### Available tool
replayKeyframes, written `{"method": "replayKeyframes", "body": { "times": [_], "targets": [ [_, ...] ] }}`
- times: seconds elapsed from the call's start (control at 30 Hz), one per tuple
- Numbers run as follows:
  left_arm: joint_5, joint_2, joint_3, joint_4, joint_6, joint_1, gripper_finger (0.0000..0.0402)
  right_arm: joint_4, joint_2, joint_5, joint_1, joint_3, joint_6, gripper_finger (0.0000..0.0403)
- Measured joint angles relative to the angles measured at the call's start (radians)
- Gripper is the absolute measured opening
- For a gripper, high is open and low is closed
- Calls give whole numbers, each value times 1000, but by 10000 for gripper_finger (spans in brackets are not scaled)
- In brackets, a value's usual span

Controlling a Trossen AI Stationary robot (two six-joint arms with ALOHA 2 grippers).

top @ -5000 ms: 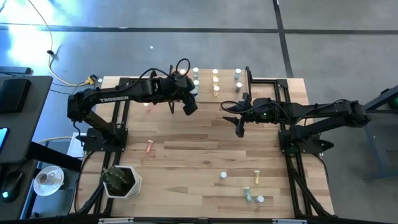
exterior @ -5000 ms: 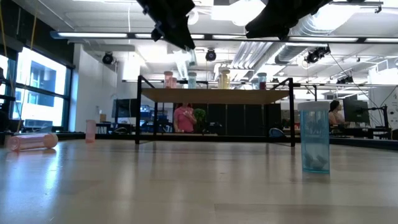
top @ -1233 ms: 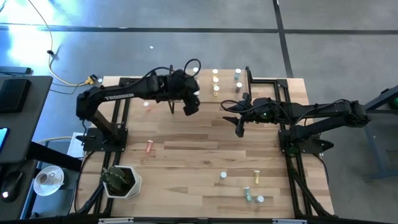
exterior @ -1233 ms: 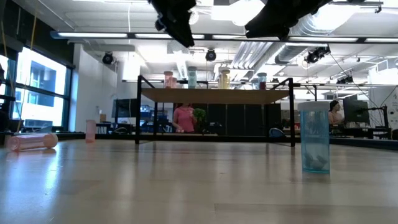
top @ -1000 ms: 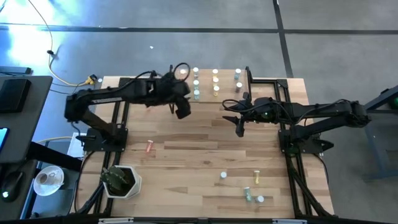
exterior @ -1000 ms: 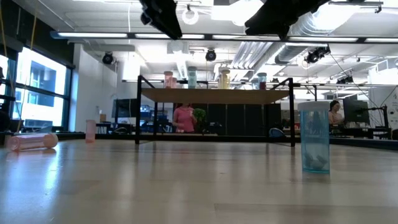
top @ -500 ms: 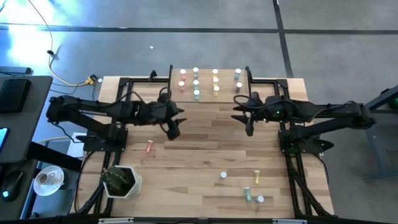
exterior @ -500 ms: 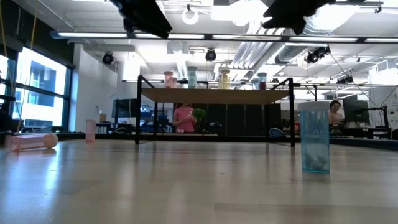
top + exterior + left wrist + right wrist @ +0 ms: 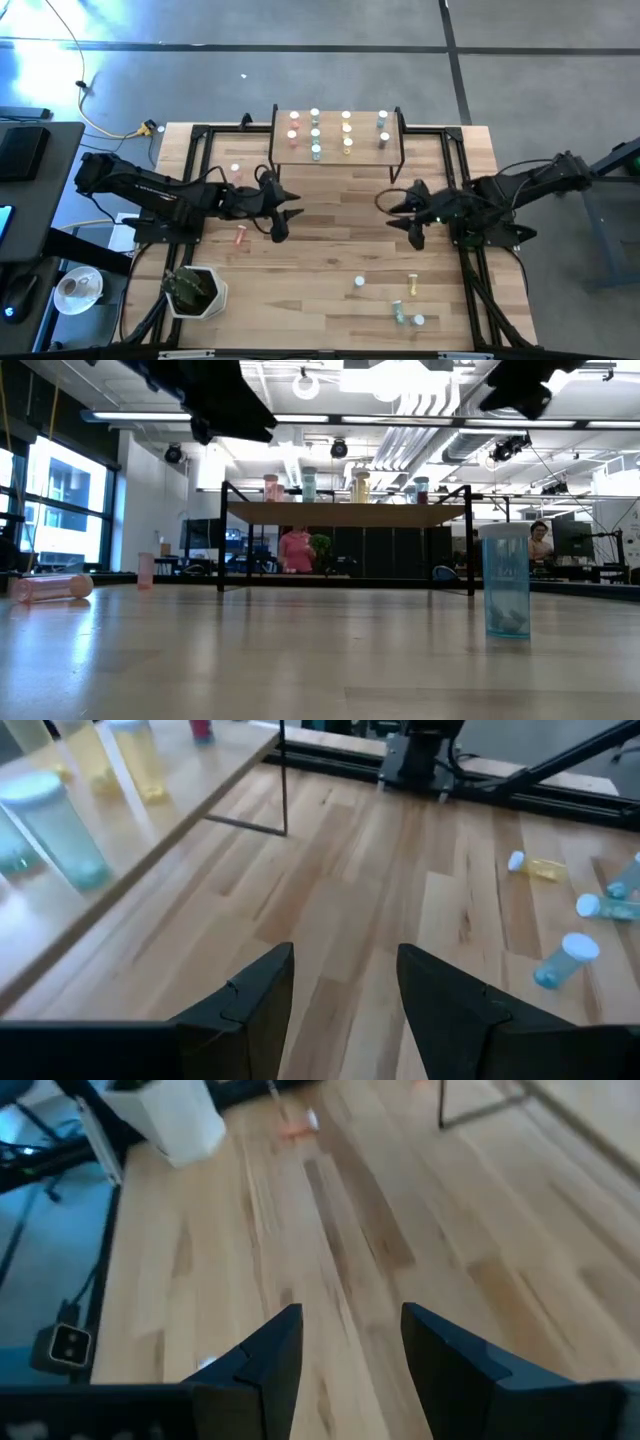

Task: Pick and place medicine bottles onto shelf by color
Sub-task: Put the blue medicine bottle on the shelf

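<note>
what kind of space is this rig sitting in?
Looks like an open-plan lab or workshop: exposed ceiling ducting and strip lights, desks with a monitor and a seated person behind the table, polished concrete floor around it.

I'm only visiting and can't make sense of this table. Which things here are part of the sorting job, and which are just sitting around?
Part of the job:
- shelf
- bottles on the shelf
- loose bottles on the table
- pink bottle lying down
- left tool and right tool, both open and empty

Just sitting around:
- white plant pot
</note>
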Motion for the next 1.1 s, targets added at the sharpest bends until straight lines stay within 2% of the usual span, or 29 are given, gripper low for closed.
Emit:
{"method": "replayKeyframes", "body": {
  "times": [0.2,0.57,0.73,0.9,1.1],
  "targets": [
    [0,0,-3,20,-13,-31,170,-131,0,97,167,0,225,162],
    [18,0,-3,28,14,-48,170,-208,49,132,417,0,479,162],
    [27,0,-3,36,13,-48,170,-227,113,67,483,0,548,162],
    [27,0,-3,36,13,-48,170,-226,167,-61,500,0,624,162],
    [27,0,-3,37,11,-48,170,-226,229,-136,540,0,707,163]
  ]
}}
